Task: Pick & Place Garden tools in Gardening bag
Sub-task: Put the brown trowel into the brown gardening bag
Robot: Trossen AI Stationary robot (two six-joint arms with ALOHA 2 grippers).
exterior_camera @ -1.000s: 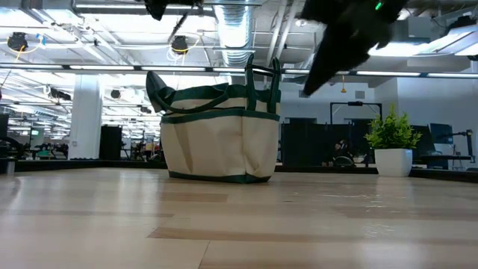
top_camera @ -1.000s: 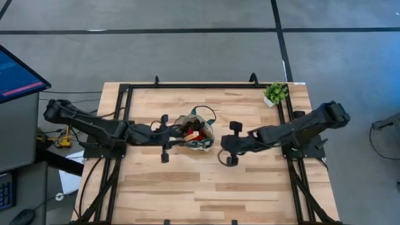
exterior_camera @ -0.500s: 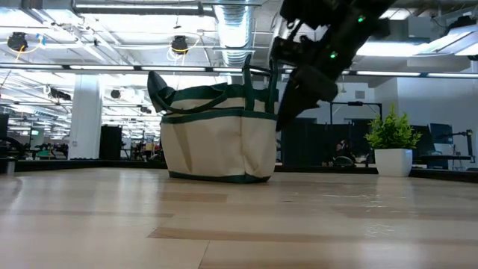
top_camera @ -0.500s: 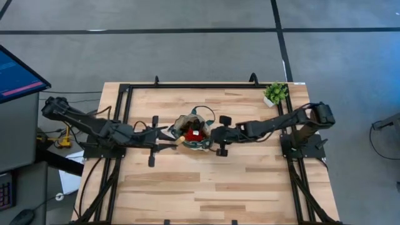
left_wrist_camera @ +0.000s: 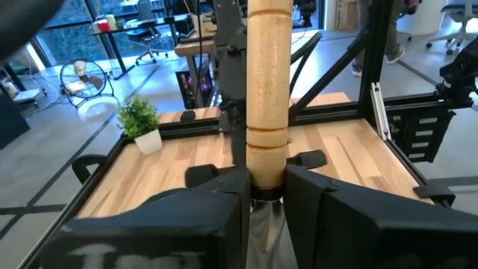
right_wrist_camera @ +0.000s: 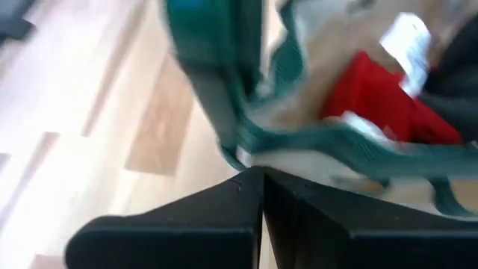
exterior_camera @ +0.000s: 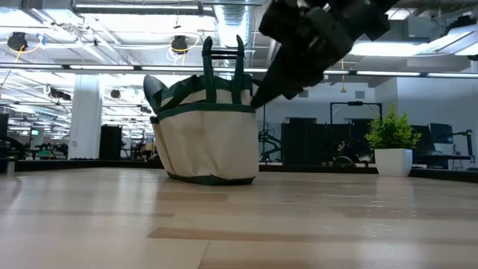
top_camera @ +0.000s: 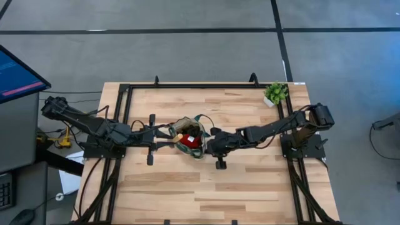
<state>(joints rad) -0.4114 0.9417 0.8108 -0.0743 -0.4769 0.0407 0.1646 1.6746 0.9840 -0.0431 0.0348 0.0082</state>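
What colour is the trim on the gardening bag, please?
Dark green, on the cream gardening bag; clearest in the low view.

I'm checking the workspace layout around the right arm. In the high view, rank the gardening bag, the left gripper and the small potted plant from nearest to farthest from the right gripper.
1. Gardening bag: right beside the right gripper, at table centre, on its left-arm side.
2. Left gripper: across the bag, holding a wood-handled tool.
3. Potted plant: far back corner, on the right arm's side.
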